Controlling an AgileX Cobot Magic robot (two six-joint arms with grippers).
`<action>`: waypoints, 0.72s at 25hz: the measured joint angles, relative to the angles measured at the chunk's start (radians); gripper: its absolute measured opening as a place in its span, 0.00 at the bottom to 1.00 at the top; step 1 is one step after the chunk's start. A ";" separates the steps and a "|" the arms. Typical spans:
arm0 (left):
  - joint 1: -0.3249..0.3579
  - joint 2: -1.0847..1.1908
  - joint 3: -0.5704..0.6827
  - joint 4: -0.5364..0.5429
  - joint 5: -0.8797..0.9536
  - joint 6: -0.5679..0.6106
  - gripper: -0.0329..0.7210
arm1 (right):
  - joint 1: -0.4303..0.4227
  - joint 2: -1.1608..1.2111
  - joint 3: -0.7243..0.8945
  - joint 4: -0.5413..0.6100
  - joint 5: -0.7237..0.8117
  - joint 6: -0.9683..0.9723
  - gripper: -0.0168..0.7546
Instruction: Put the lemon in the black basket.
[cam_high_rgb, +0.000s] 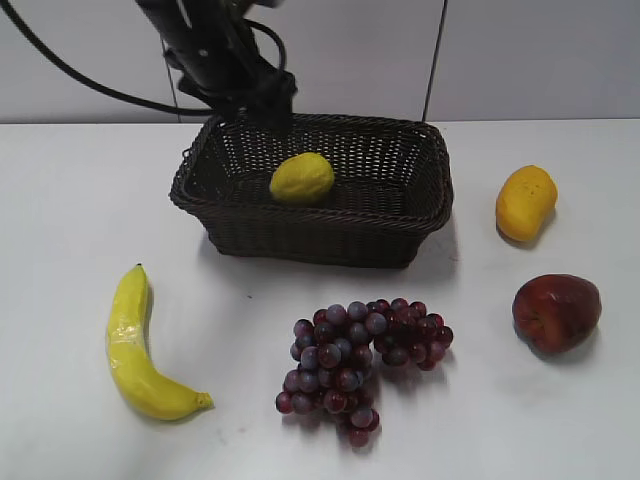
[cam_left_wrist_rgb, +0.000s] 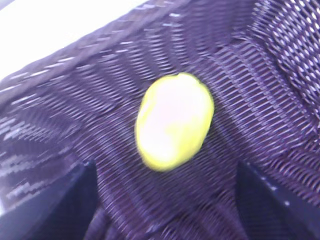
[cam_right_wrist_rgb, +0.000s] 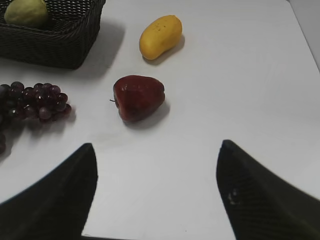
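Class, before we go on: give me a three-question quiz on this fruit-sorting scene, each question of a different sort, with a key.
1. True or false: the lemon lies inside the black basket.
2. Multiple choice: which fruit lies nearest the red apple? A banana B mango C lemon
3. Fill in: the left tool is ____ above the lemon, its fingers apart on either side.

Key: 1 true; 2 B; 3 open. The grapes lie in front of the basket.

You see a white table (cam_high_rgb: 80, 220), matte, evenly lit; soft shadows fall on it; behind it, a pale grey panelled wall (cam_high_rgb: 540, 55) with two dark vertical seams (cam_high_rgb: 434, 60).
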 joint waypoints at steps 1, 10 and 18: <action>0.024 -0.015 0.000 0.002 0.032 -0.016 0.85 | 0.000 0.000 0.000 0.000 0.000 0.000 0.75; 0.328 -0.063 0.000 0.059 0.330 -0.153 0.81 | 0.000 0.000 0.000 0.000 0.000 0.000 0.75; 0.467 -0.218 0.188 0.094 0.336 -0.176 0.80 | 0.000 0.000 0.000 0.000 0.000 0.000 0.75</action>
